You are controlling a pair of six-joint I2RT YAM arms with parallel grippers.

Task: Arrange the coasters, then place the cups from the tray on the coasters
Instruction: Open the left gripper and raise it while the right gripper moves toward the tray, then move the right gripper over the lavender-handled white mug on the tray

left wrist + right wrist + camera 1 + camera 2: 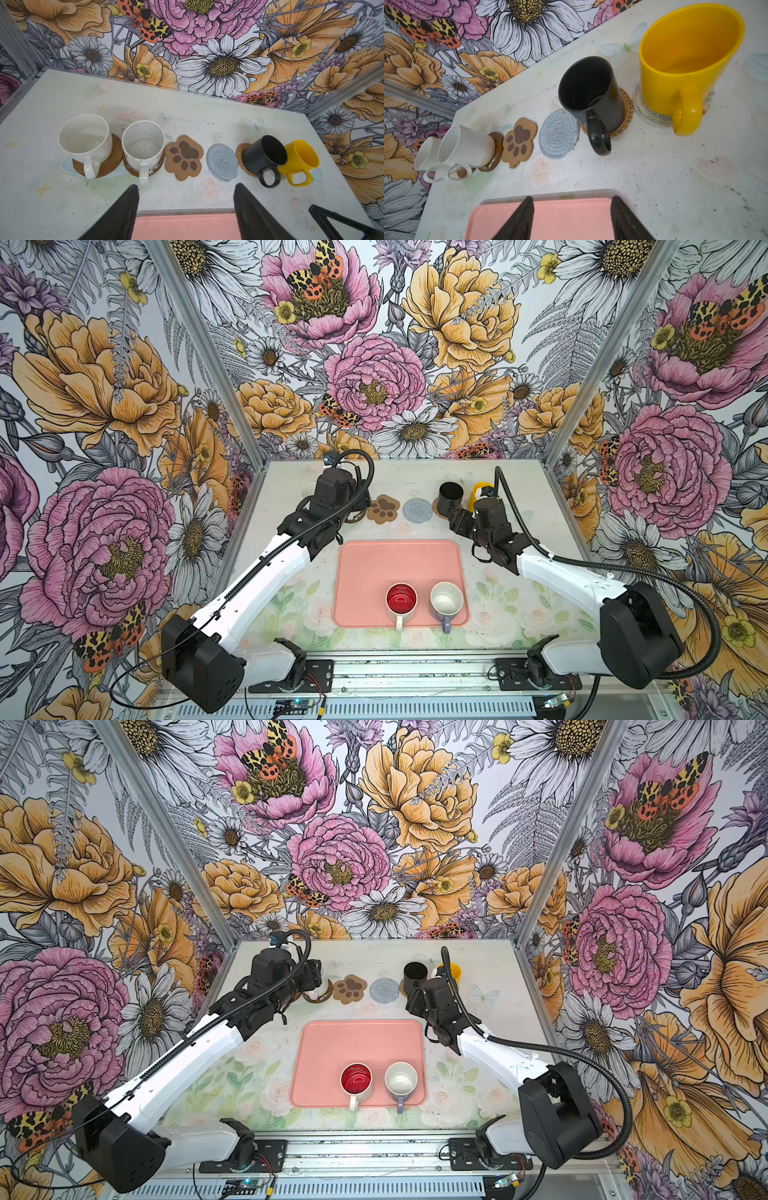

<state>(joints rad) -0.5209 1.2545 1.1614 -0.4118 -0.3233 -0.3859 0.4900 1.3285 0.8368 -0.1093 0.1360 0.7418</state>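
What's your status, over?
Left gripper, right gripper open, empty. Red-lined mug, lavender mug on tray. Paw coaster, grey-blue coaster bare. Nothing blocking.

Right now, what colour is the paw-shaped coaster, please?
The coaster is tan with brown paw markings; left wrist view.

Tray [399,564] salmon-pink; yellow mug [299,158]; black mug [261,158]; paw coaster [184,156] tan, brown pads; woven coaster [222,163] grey-blue.

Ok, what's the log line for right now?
left claw open, empty | right claw open, empty | salmon-pink tray: red-inside white mug, lavender mug | bare: tan paw-print coaster, grey-blue woven coaster
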